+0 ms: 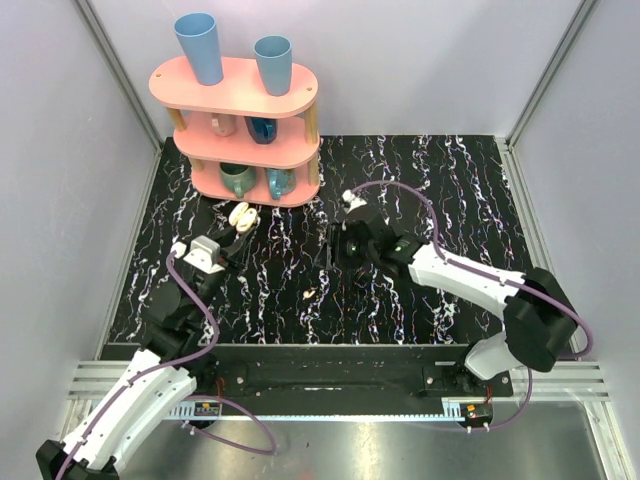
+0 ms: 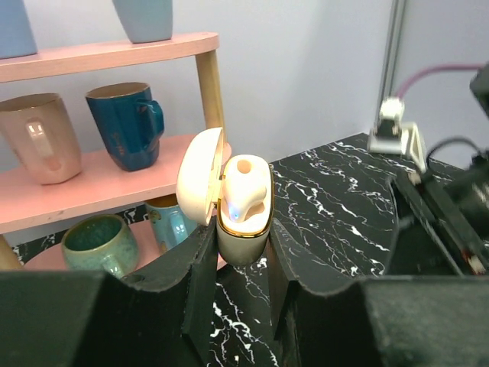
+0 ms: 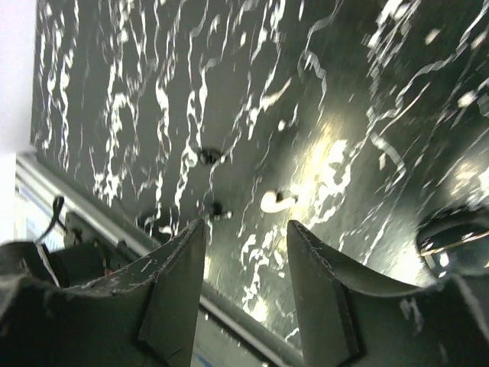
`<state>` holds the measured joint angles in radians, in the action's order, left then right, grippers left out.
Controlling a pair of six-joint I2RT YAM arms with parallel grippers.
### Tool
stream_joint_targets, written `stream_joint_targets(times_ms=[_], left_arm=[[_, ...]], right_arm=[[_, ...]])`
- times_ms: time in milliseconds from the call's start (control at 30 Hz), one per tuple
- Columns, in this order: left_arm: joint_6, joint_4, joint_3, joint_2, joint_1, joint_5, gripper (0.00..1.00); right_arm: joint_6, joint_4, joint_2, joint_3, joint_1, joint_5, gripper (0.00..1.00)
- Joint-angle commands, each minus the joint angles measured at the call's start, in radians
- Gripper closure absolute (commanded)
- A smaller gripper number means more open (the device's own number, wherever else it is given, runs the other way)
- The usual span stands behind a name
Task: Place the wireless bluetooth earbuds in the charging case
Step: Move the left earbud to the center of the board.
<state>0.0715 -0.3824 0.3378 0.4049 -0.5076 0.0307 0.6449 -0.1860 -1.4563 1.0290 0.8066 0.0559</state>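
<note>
On veined black tabletop (image 3: 153, 92), bean-shaped earbud (image 3: 275, 201)

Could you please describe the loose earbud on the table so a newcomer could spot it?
Start at the black marbled table, then look to its middle, towards the near edge. The loose earbud lies there alone, a tiny cream-white nub on the dark surface; the other earbud sits in the open charging case in the left hand.

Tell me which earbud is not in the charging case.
The loose earbud lying on the table near the right tool; the second earbud sits in the open charging case gripped by the left tool.
</note>
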Motion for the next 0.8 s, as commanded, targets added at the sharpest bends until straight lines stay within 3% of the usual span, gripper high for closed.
stream_joint_targets(times_ms=[0,300,767], left_arm=[[0.016,0.007,0.009,-0.017,0.000,-0.061,1.00],[0.013,0.010,0.024,0.017,0.000,-0.037,1.00],[0.013,0.023,0.024,-0.005,0.000,-0.048,1.00]], right_arm=[[0.059,0.048,-0.019,-0.023,0.060,0.151,0.45],[-0.002,0.020,-0.219,0.014,0.110,0.246,0.45],[-0.484,-0.082,-0.343,0.172,0.137,0.125,0.45]])
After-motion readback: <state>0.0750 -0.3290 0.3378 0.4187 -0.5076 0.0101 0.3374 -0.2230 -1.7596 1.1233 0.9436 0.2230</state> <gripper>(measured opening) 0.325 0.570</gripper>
